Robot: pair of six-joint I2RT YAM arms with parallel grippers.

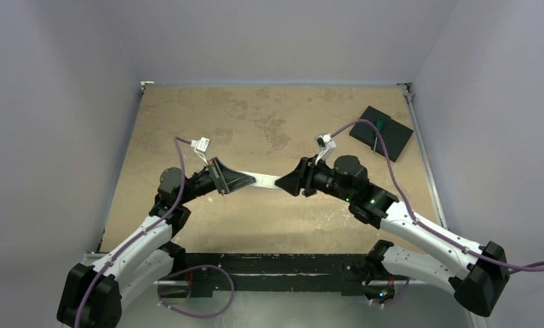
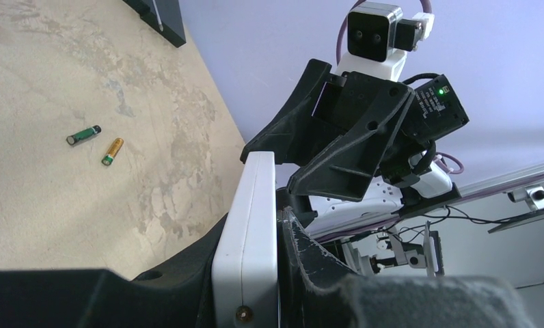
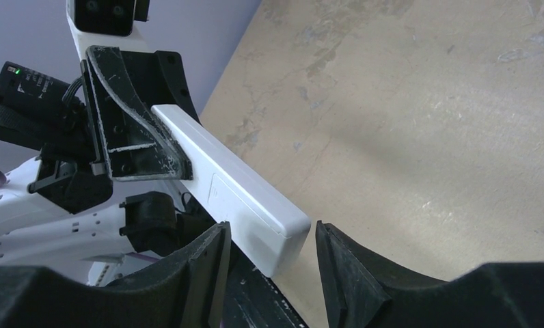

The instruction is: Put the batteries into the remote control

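While our left gripper clamps the remote by one end, our right gripper straddles the other, seemingly unclosed; we judge it light, rigid, slick: hold the long edges.

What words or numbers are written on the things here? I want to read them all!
Nothing can be read here.
Black box with green light on right wrist: white print, too small.
Black box with green light on left wrist: white print, too blurred.
Green-black battery and gold battery: any print too small.
Remote control: no writing shows.
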